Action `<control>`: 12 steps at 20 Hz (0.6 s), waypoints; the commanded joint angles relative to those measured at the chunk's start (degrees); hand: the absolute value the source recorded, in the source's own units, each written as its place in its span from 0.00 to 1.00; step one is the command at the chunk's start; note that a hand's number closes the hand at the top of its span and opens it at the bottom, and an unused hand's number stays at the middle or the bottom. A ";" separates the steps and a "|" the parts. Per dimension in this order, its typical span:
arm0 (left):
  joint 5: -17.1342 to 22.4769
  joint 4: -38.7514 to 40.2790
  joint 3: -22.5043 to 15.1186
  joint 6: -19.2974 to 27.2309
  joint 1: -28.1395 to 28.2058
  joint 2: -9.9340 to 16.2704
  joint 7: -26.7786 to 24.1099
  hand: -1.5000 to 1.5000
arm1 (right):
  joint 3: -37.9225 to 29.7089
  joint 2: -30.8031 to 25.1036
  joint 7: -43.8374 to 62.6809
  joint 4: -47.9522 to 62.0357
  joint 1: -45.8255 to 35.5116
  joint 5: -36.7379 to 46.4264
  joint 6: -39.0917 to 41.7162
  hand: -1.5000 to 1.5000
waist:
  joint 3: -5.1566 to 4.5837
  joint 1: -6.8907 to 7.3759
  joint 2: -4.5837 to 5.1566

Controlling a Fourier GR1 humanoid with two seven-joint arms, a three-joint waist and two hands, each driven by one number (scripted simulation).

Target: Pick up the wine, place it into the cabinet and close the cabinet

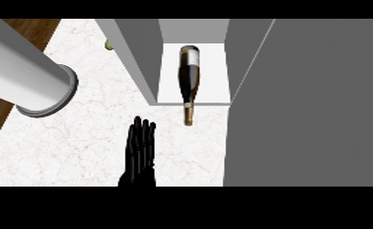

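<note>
- Fingers (140,133) of my left hand (138,154) straight and together, released, holding nothing, above the counter.
- Wine bottle (189,77): dark glass, slender, pale label near its base, gold-brown cap on the neck. It lies inside the cabinet (138,55).
- Cabinet: flat grey walls, white floor, boxy; its door (306,99) open, a broad grey panel at right.
- Counter (73,144): white marble with faint veins.
- Grey cylinder (33,82) at upper left, smooth, rimmed end.

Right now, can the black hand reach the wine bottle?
Probably yes. The hand lies open on the counter, just left of the wine bottle neck poking out of the cabinet. Nothing sits between them.
</note>
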 commanded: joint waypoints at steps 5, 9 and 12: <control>-0.01 -11.86 0.42 -4.98 6.05 10.96 1.77 0.00 | 2.47 -0.98 3.96 -7.02 5.32 -7.55 4.19 1.00 | -0.01 -0.20 -0.01; -0.39 -12.32 -0.05 -9.46 10.57 13.46 -1.78 0.00 | 1.61 -1.45 -0.52 -5.67 7.08 -6.79 7.98 1.00 | -0.02 -0.15 0.06; -0.43 -17.41 0.44 -8.75 13.14 17.68 -0.07 0.00 | 3.25 -1.64 4.60 -7.36 4.43 -10.14 6.20 1.00 | -0.03 0.01 -0.02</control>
